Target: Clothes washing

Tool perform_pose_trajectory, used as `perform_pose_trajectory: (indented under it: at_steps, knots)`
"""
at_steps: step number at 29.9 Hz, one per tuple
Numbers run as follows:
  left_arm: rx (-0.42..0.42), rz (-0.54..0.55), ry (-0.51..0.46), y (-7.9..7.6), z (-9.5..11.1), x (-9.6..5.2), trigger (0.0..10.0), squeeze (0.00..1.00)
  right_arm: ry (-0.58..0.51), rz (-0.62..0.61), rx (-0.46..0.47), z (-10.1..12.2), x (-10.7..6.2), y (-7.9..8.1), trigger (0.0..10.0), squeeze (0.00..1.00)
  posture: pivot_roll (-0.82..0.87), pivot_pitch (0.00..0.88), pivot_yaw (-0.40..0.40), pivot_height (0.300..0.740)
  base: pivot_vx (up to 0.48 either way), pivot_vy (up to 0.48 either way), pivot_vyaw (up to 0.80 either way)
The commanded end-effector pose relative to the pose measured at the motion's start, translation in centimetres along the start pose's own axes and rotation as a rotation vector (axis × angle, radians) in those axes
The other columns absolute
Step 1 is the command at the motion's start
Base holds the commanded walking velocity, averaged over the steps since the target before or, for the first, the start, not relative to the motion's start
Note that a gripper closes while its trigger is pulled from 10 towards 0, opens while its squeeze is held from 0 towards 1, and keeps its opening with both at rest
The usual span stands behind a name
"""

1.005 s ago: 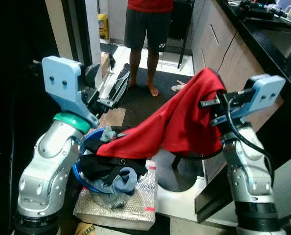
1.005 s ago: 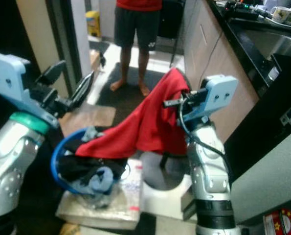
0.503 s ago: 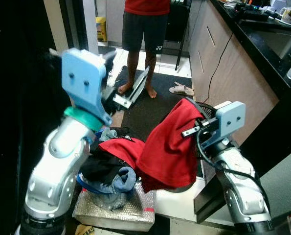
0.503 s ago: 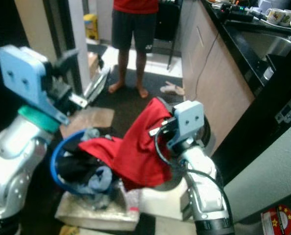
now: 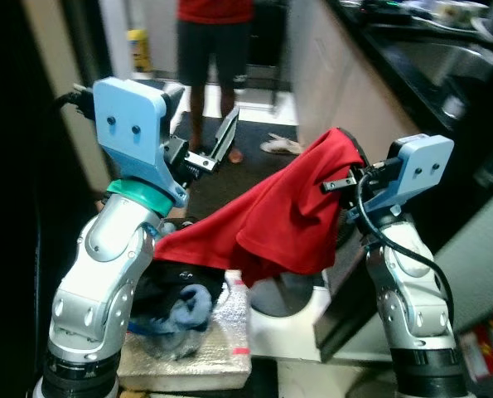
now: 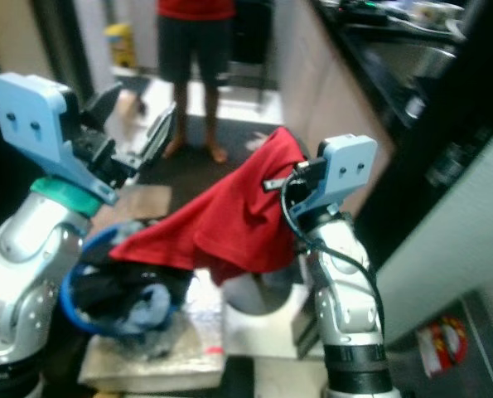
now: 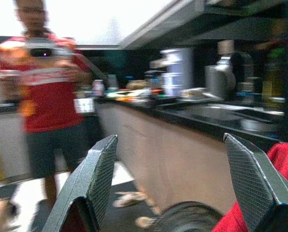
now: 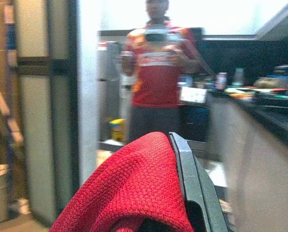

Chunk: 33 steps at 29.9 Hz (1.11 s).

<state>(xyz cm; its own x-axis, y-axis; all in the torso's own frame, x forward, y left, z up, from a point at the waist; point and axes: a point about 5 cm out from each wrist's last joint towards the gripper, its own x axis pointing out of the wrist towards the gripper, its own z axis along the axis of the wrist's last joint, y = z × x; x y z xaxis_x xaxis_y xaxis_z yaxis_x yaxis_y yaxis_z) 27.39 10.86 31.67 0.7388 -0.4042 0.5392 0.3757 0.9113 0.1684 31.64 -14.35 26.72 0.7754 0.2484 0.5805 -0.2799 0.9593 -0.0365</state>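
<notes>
A red garment (image 5: 279, 220) hangs from my right gripper (image 5: 343, 166), which is shut on its top edge at mid height on the right. The cloth trails down and left to a blue basket (image 5: 159, 294) heaped with dark and blue clothes. In the right wrist view the red garment (image 8: 129, 188) drapes over one black finger (image 8: 192, 179). My left gripper (image 5: 205, 153) is raised on the left, above the basket, open and holding nothing; its two fingers (image 7: 93, 183) stand wide apart in the left wrist view.
A person in a red shirt and dark shorts (image 5: 213, 41) stands on the floor ahead. A wooden cabinet front (image 5: 329, 91) under a dark counter runs along the right. A black stool (image 5: 279, 319) with a round base sits low beneath the garment. The basket rests on a foil-wrapped block (image 5: 188, 361).
My right gripper has lifted the red garment back up from low over the stool, so it stretches out again. The left arm turned slightly. The camera has shifted.
</notes>
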Motion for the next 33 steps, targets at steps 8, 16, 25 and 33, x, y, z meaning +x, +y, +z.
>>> perform_pose_trajectory:
  at_steps: [8, 16, 25, 33]
  knots:
    - [-0.008, 0.006, 0.020, 0.14, -0.16, 0.00, 10.0, 0.00, -0.036, -0.038, 0.038, 0.69, 0.17, -0.24, 10.0, 0.00, 0.06, 0.027, -0.006, 0.740, 0.000, 0.000, -0.79]
    - [-0.006, 0.008, 0.022, 0.21, -0.22, 0.05, 10.0, 0.00, -0.037, -0.041, 0.047, 0.68, 0.27, -0.18, 10.0, 0.00, 0.06, 0.030, -0.002, 0.740, 0.000, 0.000, -0.79]
    - [-0.007, 0.016, 0.031, 0.38, -0.26, 0.05, 10.0, 0.00, -0.034, -0.051, 0.069, 0.51, 0.34, -0.07, 10.0, 0.00, 0.07, 0.030, 0.003, 0.740, 0.000, 0.000, -0.79]
    - [-0.010, 0.019, 0.038, 0.39, -0.31, 0.06, 10.0, 0.00, -0.033, -0.051, 0.074, 0.47, 0.37, -0.07, 10.0, 0.00, 0.07, 0.028, 0.004, 0.740, 0.000, 0.000, -0.79]
